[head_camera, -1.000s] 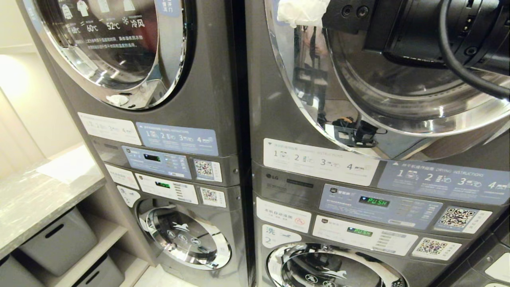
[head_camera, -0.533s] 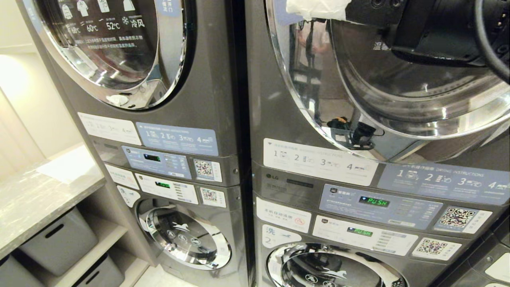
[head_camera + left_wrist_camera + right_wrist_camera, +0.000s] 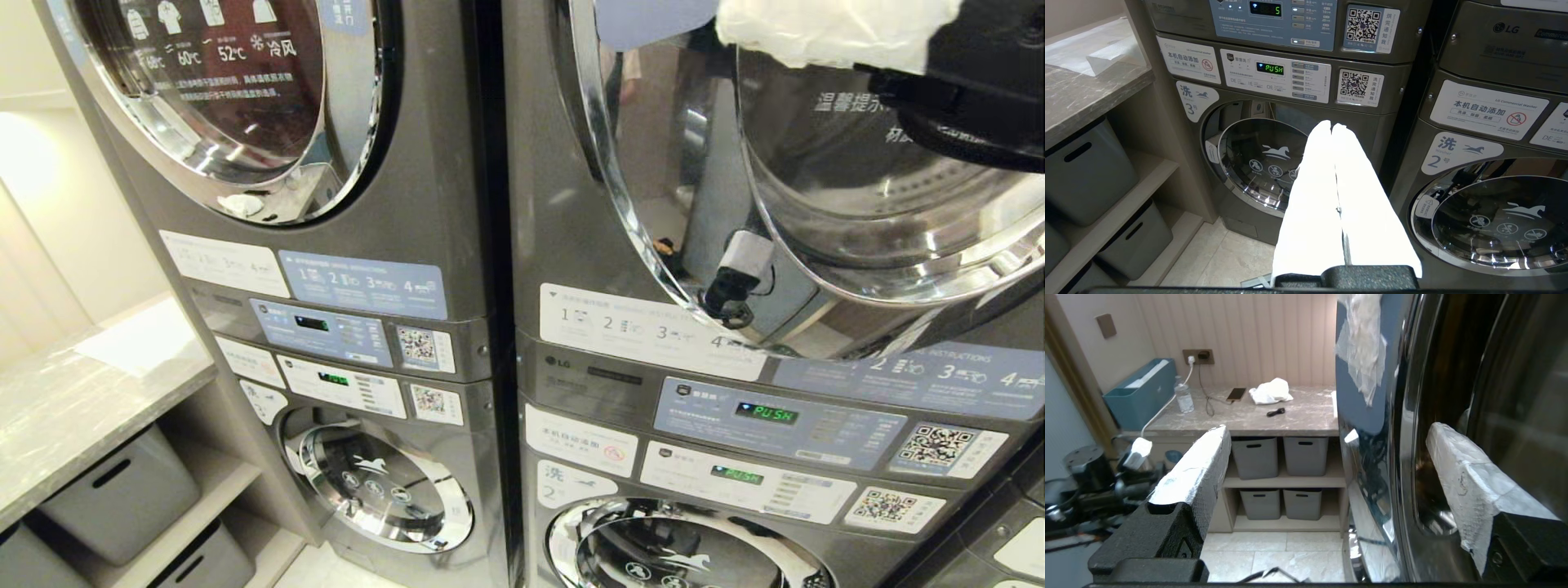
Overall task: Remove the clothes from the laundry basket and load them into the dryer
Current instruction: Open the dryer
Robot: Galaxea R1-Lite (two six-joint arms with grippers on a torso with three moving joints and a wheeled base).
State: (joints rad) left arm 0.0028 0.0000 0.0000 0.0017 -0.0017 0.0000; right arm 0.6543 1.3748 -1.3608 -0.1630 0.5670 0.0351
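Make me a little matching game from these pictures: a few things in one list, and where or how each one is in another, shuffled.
Things:
1. right pincer
2. left pincer
3. grey storage bins
4. water bottle

Place or state:
A. standing on the marble counter, beside the blue box
B. shut, fingertips pressed together, in front of washer number 3
C. on the shelves under the counter
D. wide open, astride the edge of the upper dryer door

Pairs: 1-D, 2-B, 3-C, 4-A
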